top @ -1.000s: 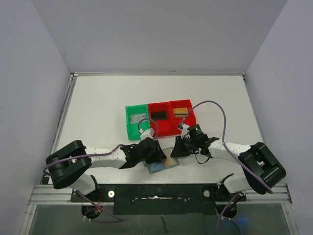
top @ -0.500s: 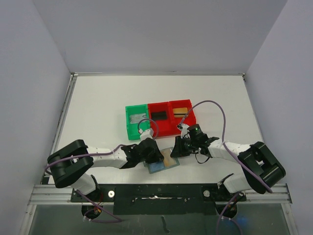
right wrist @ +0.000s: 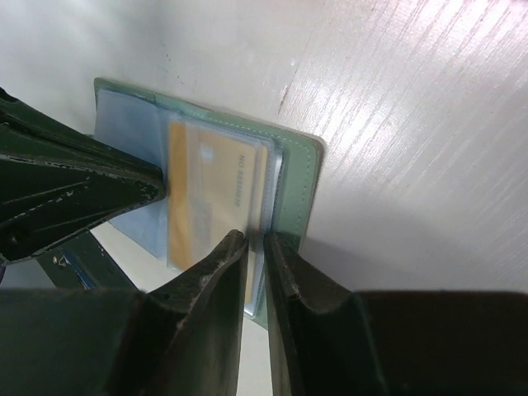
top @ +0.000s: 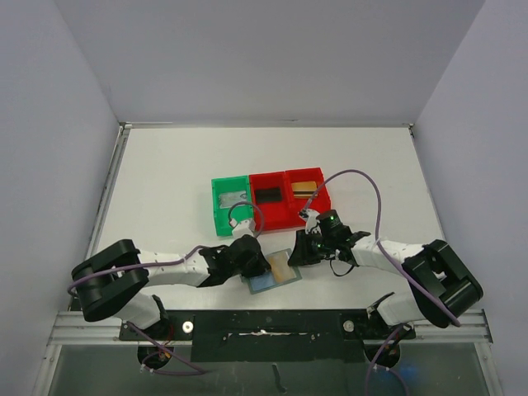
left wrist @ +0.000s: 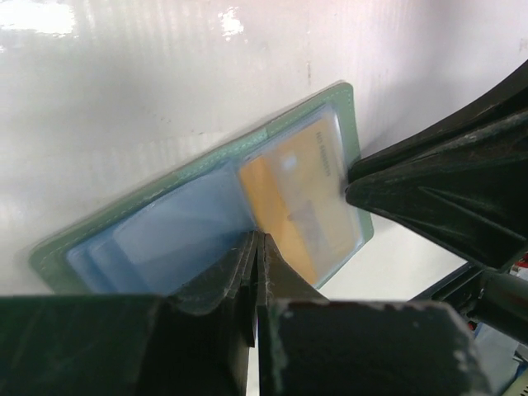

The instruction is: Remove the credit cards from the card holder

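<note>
Extraction step: right gripper (right wrist: 254,241) clamps the flat grey-green card holder (right wrist: 301,165) by its edge; left gripper (left wrist: 256,241), jaws shut, tips touching the thin gold credit card (left wrist: 301,194), should probably drag it out.

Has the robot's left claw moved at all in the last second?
Yes. The left gripper has drawn back slightly toward the table's near edge and to the left, away from the green bin.
</note>
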Motion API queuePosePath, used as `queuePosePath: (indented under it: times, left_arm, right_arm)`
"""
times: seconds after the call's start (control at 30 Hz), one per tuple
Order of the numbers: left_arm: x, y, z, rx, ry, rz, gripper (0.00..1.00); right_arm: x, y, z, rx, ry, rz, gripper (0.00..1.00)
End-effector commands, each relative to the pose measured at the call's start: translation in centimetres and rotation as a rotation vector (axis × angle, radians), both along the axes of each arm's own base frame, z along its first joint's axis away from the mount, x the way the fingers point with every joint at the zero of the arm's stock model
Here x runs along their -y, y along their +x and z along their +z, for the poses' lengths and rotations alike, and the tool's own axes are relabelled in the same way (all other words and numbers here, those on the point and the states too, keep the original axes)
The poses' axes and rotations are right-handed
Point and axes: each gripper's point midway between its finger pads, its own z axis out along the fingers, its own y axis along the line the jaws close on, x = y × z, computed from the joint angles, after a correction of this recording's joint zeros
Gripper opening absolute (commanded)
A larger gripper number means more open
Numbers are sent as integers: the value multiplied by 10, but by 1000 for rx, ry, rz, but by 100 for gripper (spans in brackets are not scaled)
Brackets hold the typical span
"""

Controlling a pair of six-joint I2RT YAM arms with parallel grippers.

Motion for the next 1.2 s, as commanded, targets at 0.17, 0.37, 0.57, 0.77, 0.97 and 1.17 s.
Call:
queuePosePath:
  times: [0.17, 0.37, 0.57, 0.77, 0.97, 1.17]
  left_arm:
    - [-10, 3, 17, 62, 14, -4, 0]
    - [2, 2, 25, 68, 5, -61, 10]
    - [4, 0, 26, 68, 12, -76, 19]
    - [-3, 0, 27, 78, 54, -74, 23]
    - [-28, 1, 34, 109, 126, -35, 33]
    - [-51, -7, 27, 100, 177, -18, 39]
  right_arm:
    - [3, 0, 1, 2, 3, -3, 18]
    - [2, 4, 11, 24, 11, -24, 27]
    - [1, 4, 18, 39, 24, -18, 31]
    - [-6, 0, 15, 24, 49, 17, 29]
    - [-1, 3, 7, 3, -5, -4, 29]
    - [-3, 2, 4, -9, -19, 9, 27]
